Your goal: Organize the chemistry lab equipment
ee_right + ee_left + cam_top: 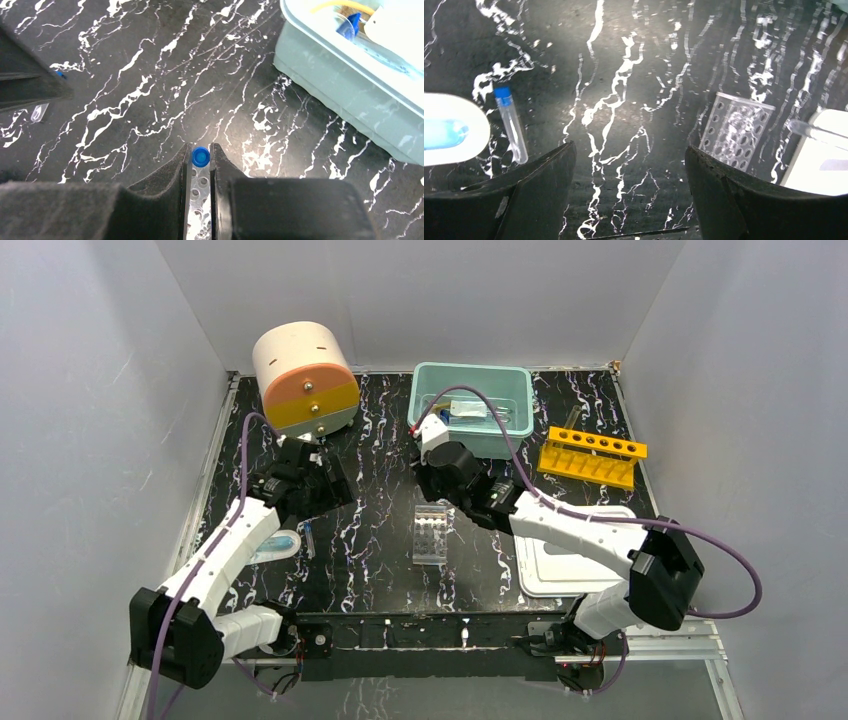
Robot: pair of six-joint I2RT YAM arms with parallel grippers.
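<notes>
My right gripper (200, 150) is shut on a thin clear tube with a blue cap (200, 156), held upright over the clear well plate (196, 202). From above, that gripper (440, 495) hangs at the far end of the well plate (432, 536). My left gripper (629, 155) is open over bare table with nothing between its fingers. A second blue-capped tube (512, 126) lies to its left beside a white dish with a blue centre (449, 131). The well plate (736, 131) lies to its right.
A teal bin (424, 400) holding several items stands at the back, a yellow holed rack (590, 455) to its right. The cream-and-orange drum (305, 375) sits at back left, close behind the left gripper (318, 480). A white tray (570, 560) lies front right, with a clear tube (811, 131) at its edge.
</notes>
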